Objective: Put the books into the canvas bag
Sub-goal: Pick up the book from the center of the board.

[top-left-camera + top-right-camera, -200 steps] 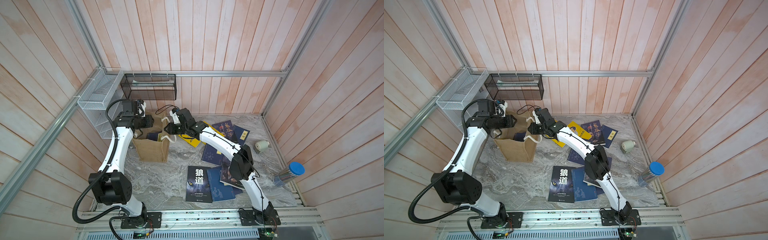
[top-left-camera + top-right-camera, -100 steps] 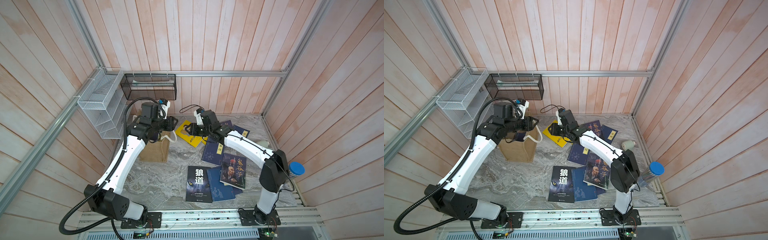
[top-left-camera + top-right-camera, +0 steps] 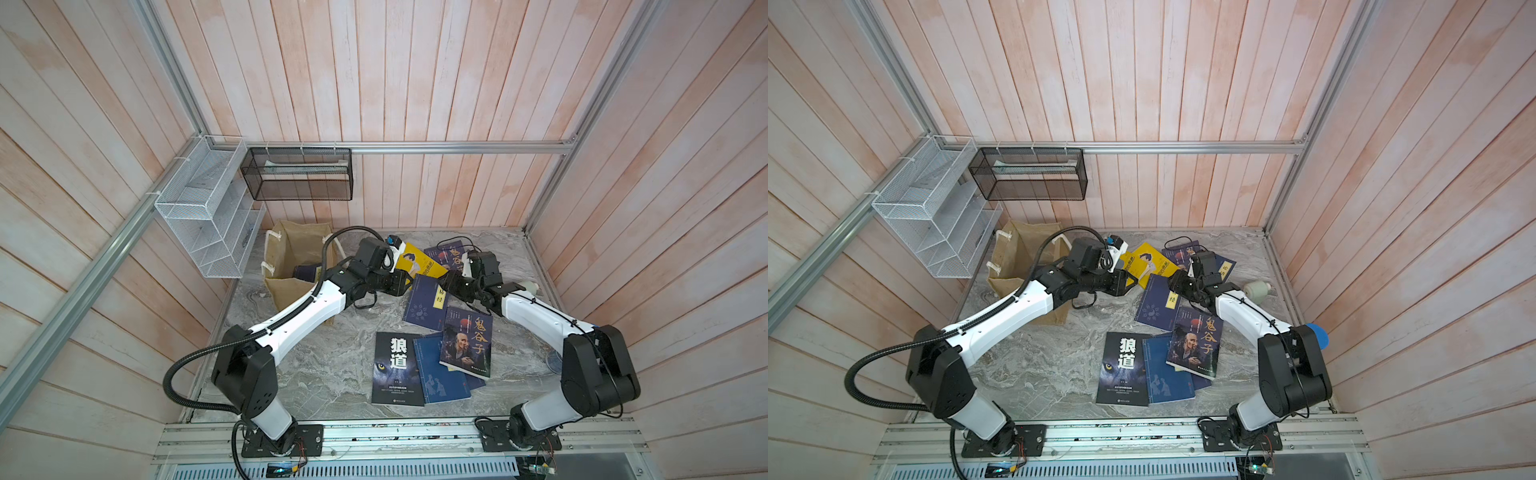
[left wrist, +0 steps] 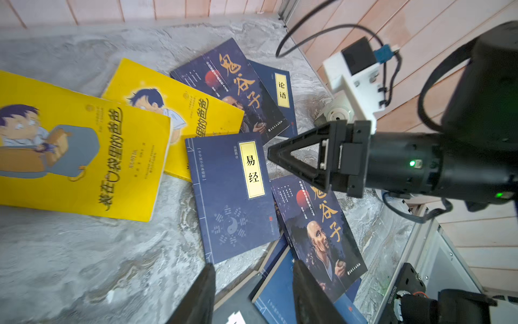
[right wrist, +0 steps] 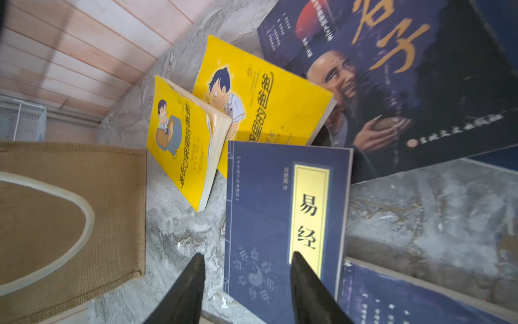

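The tan canvas bag [image 3: 291, 249] [image 3: 1017, 249] [image 5: 70, 210] stands open at the back left, with a dark book [image 3: 306, 273] inside. Other books lie on the marble: two yellow cartoon covers [image 4: 78, 146] [image 5: 260, 106], a navy book with a yellow label [image 3: 424, 305] [image 3: 1156, 305] [image 4: 232, 196] [image 5: 263, 213], a portrait cover [image 3: 467, 347] and a black wolf-eye cover [image 3: 397, 368]. My left gripper [image 3: 404, 283] [image 4: 253, 270] is open and holds nothing, hovering by the navy book's edge. My right gripper [image 3: 441, 286] [image 5: 248, 255] [image 4: 273, 155] hangs open over that navy book, holding nothing.
A white wire rack [image 3: 208, 220] and a black mesh basket [image 3: 299, 178] hang on the back-left walls. A small white cup-like object [image 3: 1258, 289] lies by the right wall. A blue-lidded clear container [image 3: 1316, 337] is partly hidden behind the right arm.
Both arms have swung away from the bag to the right, over the spread of books. The right gripper's jaws have widened. The left gripper's opening looks the same.
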### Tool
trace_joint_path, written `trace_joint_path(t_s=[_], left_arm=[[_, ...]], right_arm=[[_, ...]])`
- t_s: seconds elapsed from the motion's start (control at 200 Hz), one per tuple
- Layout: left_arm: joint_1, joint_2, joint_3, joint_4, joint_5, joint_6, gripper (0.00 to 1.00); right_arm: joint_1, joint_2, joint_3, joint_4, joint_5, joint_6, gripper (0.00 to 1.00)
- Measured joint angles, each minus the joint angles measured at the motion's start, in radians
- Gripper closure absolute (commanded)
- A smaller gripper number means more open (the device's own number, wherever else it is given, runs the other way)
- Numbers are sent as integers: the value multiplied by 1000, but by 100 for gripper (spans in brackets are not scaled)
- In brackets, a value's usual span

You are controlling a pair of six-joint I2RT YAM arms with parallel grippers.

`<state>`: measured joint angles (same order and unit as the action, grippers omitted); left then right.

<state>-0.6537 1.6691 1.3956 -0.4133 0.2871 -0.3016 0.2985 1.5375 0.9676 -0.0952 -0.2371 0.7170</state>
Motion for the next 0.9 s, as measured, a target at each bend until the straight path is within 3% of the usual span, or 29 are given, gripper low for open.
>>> trace_joint_path(t_s=[0.25,0.475,0.9], left_arm=[[-2,183,-1,80,58,-44,53],[-2,319,-1,107,99,-63,52],[8,399,-20,151,101,-77,52]], right_arm=[[-97,90,-35,67,-92,-22,46],[-120,150,-74,128,-154,-21,45],[-121,232,-137,305,-290,-6,45]])
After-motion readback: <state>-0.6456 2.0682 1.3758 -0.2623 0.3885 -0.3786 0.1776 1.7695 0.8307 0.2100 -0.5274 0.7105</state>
